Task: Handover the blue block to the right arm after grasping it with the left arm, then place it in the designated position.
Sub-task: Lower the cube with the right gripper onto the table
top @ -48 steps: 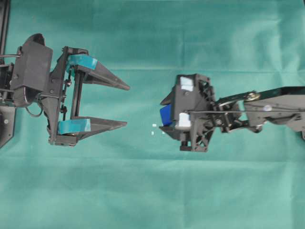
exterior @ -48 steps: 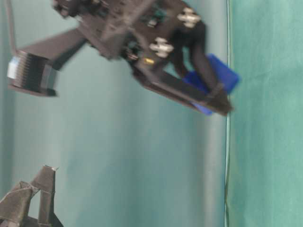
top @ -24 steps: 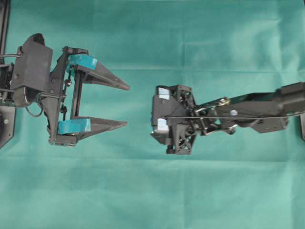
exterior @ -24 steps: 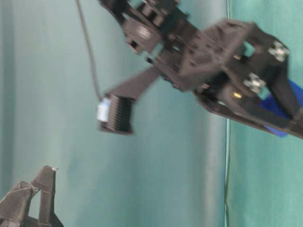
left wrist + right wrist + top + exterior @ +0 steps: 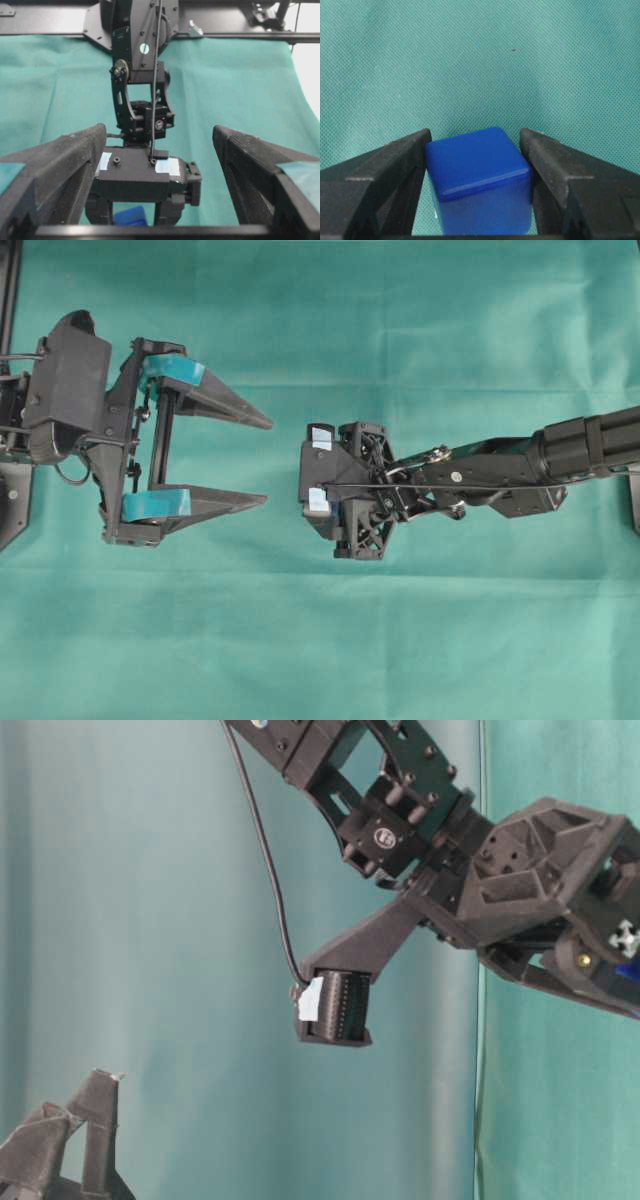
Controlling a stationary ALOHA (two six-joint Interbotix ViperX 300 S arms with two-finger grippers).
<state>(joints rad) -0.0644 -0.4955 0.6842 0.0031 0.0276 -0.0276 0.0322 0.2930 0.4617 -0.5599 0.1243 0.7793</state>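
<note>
right arm [image 5: 480, 472]: pitched steeply down over cloth, fingers clamped on blue block [image 5: 479, 178]
left gripper [image 5: 262, 462]: level, spread wide, holding nothing
surface: green cloth [image 5: 420, 640]

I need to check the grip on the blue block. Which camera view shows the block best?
The right wrist view: the blue block fills the middle, pinched between the right end effector's fingers above green cloth. The left wrist view shows only a blue corner beneath the housing, the table-level view a sliver at the edge, and the overhead view hides it.
</note>
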